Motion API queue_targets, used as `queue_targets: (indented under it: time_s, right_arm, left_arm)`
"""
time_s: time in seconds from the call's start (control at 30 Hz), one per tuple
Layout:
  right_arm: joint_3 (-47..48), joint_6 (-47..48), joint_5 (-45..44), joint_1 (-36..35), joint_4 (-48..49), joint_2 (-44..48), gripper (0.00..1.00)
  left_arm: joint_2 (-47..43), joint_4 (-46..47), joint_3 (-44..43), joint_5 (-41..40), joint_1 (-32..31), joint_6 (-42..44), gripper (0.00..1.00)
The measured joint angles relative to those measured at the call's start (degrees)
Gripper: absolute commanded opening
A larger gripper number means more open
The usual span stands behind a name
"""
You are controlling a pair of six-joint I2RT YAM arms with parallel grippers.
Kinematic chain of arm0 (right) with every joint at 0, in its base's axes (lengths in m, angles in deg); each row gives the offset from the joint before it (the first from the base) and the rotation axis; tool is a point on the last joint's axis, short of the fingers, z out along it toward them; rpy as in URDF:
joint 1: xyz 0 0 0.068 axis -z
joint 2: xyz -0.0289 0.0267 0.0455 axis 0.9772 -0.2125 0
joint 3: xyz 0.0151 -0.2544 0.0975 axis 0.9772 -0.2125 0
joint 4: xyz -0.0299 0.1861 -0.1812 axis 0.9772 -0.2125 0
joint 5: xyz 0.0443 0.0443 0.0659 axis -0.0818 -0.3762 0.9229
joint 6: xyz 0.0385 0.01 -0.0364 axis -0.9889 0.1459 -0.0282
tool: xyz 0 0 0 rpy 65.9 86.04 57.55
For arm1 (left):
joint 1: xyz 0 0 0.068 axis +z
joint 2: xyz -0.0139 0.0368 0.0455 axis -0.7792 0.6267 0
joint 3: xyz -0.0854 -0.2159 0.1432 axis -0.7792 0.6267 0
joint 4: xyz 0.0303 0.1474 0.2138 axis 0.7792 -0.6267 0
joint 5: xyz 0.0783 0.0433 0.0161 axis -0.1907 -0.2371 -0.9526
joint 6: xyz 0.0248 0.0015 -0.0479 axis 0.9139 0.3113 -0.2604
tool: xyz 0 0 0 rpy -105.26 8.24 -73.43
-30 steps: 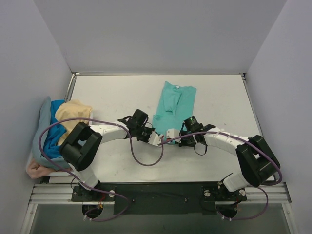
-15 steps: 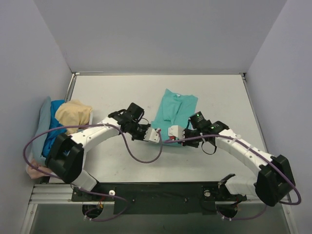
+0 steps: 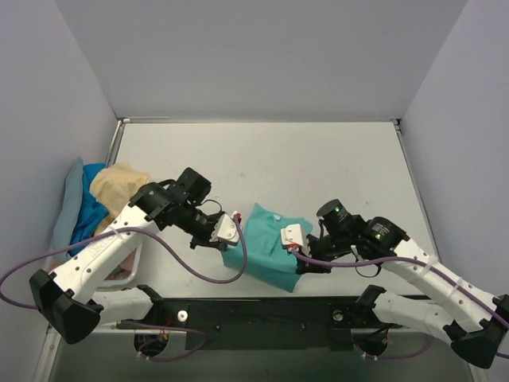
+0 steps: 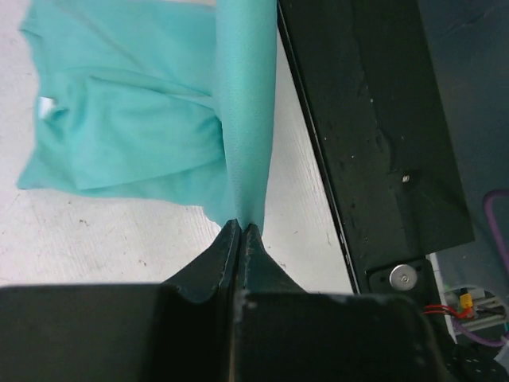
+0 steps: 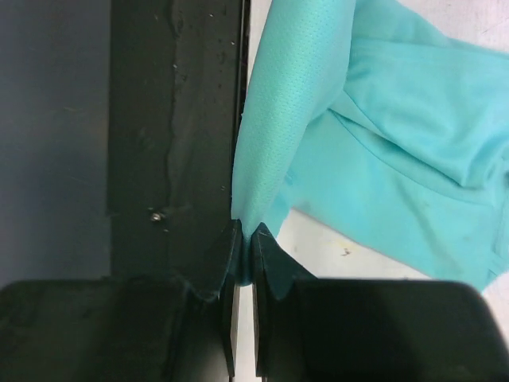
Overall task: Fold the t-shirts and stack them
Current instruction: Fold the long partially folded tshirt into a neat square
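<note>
The teal-green t-shirt [image 3: 266, 248] is held up near the table's front edge, between my two grippers. My left gripper [image 3: 227, 231] is shut on its left near corner, and the cloth rises as a taut strip from the fingertips [image 4: 241, 227]. The rest of the shirt [image 4: 135, 119] lies flat behind, with its white neck label [image 4: 48, 106] showing. My right gripper [image 3: 293, 236] is shut on the right near corner [image 5: 246, 231], and the shirt [image 5: 413, 143] spreads away over the table. Other t-shirts sit piled at the far left: tan-yellow [image 3: 118, 185], bright blue [image 3: 91, 211] and grey-blue [image 3: 70, 199].
The black base plate [image 3: 262, 314] runs along the near edge, just in front of both held corners [image 4: 358, 119] [image 5: 171, 119]. White walls close in the left, back and right sides of the table [image 3: 262, 159]. Purple cables loop from both arms.
My left gripper has shut on the teal shirt's corner. Both arms have drawn back toward the near edge, dragging the shirt from mid-table to the front.
</note>
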Motion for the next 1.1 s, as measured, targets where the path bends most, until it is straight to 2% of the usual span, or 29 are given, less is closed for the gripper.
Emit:
queue_targets:
  time_s: [0.1, 0.2, 0.4, 0.53, 0.97, 1.1]
  right_arm:
    - [0.3, -3.7, 1.6, 1.0, -0.4, -0.2, 0.0]
    - [0.3, -6.3, 3.2, 6.4, -0.6, -3.2, 0.0]
    - [0.2, -10.6, 4.6, 21.1, 1.9, -10.3, 0.0]
    - [0.2, -13.2, 5.8, 26.8, 6.4, -16.3, 0.0]
    - [8.1, -20.2, 2.4, 32.7, 15.0, -37.1, 0.0]
    - [8.2, -22.8, 0.5, 34.1, 17.0, -38.7, 0.09]
  left_arm:
    - [-1.5, 1.2, -1.5, 0.3, 0.0, -6.3, 0.0]
    - [0.5, 4.9, -1.6, -1.0, 0.0, -12.0, 0.0]
    - [13.7, 16.1, -4.1, -6.7, 1.0, -20.4, 0.0]
    - [20.4, 21.6, -6.5, -9.2, 2.6, -23.5, 0.0]
    - [31.3, 32.1, -11.7, -13.0, 5.1, -30.5, 0.0]
    - [35.6, 35.0, -14.6, -13.5, 5.2, -31.8, 0.0]
